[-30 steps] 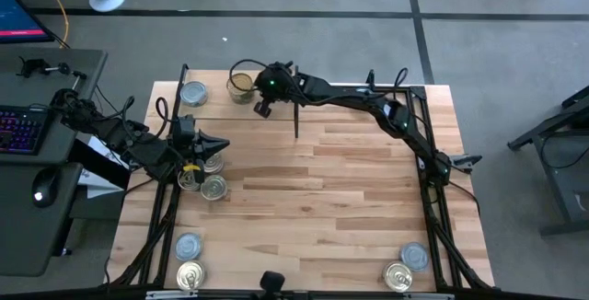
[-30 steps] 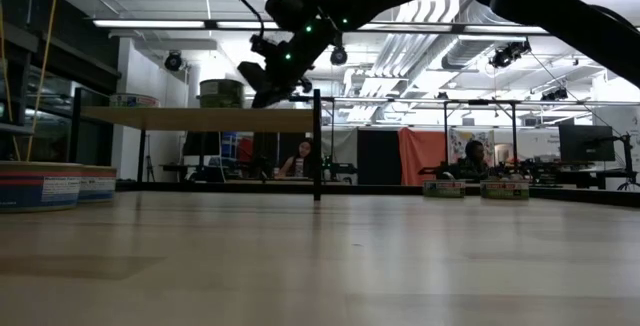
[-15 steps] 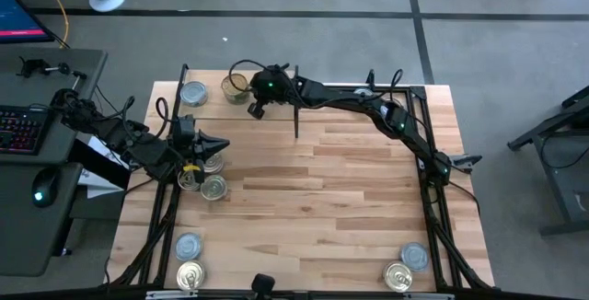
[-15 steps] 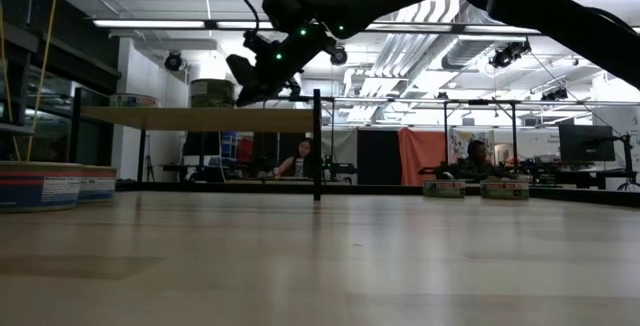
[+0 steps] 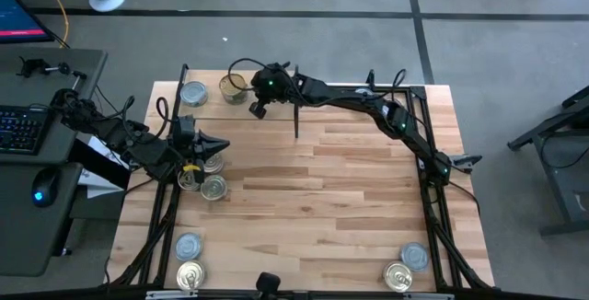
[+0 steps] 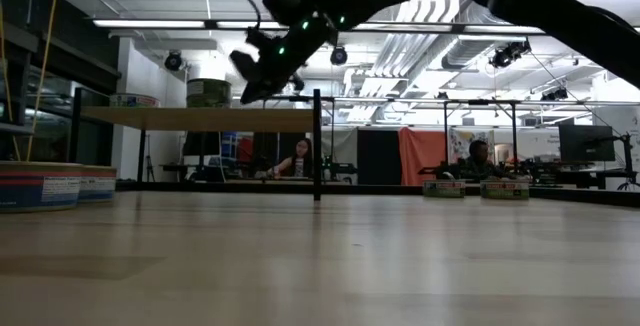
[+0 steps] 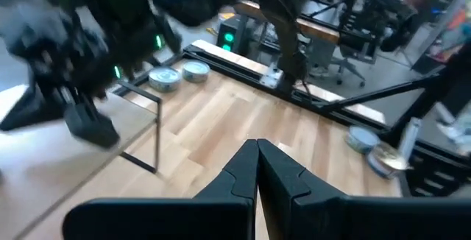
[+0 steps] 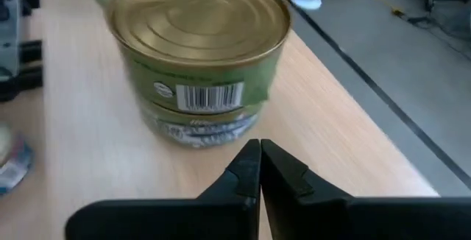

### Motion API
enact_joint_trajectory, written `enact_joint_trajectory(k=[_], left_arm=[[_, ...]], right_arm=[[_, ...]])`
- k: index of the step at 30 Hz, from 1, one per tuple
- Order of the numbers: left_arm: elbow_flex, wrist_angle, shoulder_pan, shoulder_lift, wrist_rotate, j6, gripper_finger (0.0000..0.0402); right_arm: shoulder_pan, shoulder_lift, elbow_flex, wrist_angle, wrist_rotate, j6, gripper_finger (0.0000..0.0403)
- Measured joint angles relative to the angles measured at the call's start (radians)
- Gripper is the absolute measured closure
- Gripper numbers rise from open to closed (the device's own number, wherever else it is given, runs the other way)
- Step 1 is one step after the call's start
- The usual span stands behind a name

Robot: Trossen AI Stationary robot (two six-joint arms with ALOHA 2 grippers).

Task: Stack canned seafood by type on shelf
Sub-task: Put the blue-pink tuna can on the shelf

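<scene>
Gold-topped tins [image 8: 197, 63] — stacked just beyond right tool [image 8: 259, 152].

Glossy gold metal tin [image 8: 197, 52] with paper label stands on smooth light-wood shelf [image 8: 324, 133].

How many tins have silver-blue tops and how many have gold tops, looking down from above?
Silver-blue tins: 3
Gold tins: 3
Clustered tins, top colour unclear: 3
Total: 9 tops seen from above; any tins stacked underneath are hidden.
</scene>
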Motion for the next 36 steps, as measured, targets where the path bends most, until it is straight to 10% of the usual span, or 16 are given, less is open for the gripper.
enact_joint_trajectory(k=[8, 16, 26, 32, 36], left_arm=[[-0.001, -0.014, 0.007, 0.004, 0.134, 0.047, 0.0401], [-0.001, -0.009, 0.008, 0.003, 0.145, 0.082, 0.0402], [-0.001, -0.006, 0.140, 0.055, 0.347, 0.139, 0.0401], [-0.002, -0.323, 0.285, 0.284, 0.718, 0.063, 0.0401], [-0.011, -0.633, 0.259, 0.426, 0.664, -0.041, 0.0401]], right_arm=[[-0.028, -0.106, 0.126, -0.499, -0.278, -0.032, 0.0403], [0.078, -0.305, -0.067, -0.832, -0.341, -0.022, 0.0403], [0.349, -0.829, -1.019, -0.332, -0.300, 0.603, 0.0403], [0.476, -1.040, -1.275, -0.166, -0.160, 0.828, 0.0403], [0.523, -1.120, -1.355, -0.154, -0.113, 0.784, 0.0403]])
